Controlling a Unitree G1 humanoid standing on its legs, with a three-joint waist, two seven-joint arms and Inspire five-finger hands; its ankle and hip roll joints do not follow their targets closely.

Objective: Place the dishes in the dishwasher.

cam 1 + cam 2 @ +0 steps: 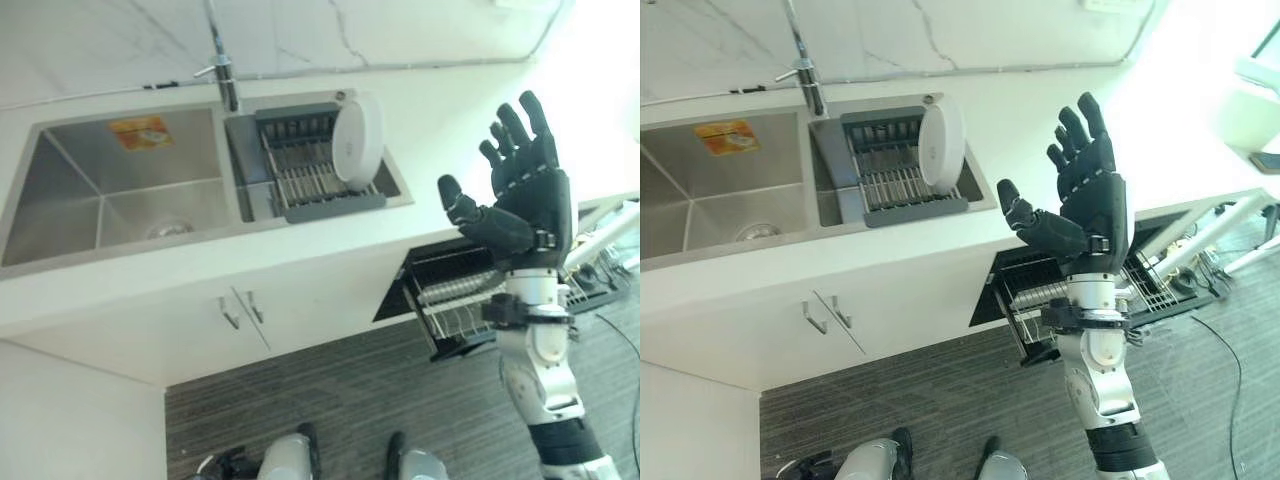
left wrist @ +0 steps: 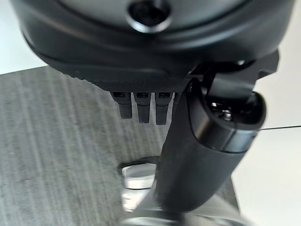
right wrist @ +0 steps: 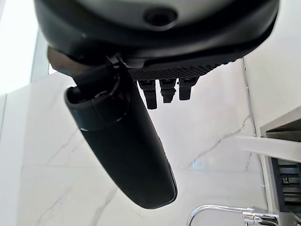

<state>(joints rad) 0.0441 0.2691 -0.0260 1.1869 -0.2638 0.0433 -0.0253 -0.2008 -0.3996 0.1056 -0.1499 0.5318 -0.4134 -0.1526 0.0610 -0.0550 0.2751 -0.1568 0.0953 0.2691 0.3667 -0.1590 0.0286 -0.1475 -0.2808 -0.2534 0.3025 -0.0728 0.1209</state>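
A: Your right hand (image 1: 520,190) is raised, fingers spread and empty, above the surface's front edge. The white plate (image 1: 358,138) stands on edge in the drying rack (image 1: 310,165), at the sink's (image 1: 110,190) right end.

B: And the dishwasher rack (image 1: 450,300)?

A: Pulled out below that front edge. Approach the plate's rim from the right; avoid the faucet (image 1: 222,70). Your left hand (image 2: 141,106) hangs over the floor, fingers relaxed.
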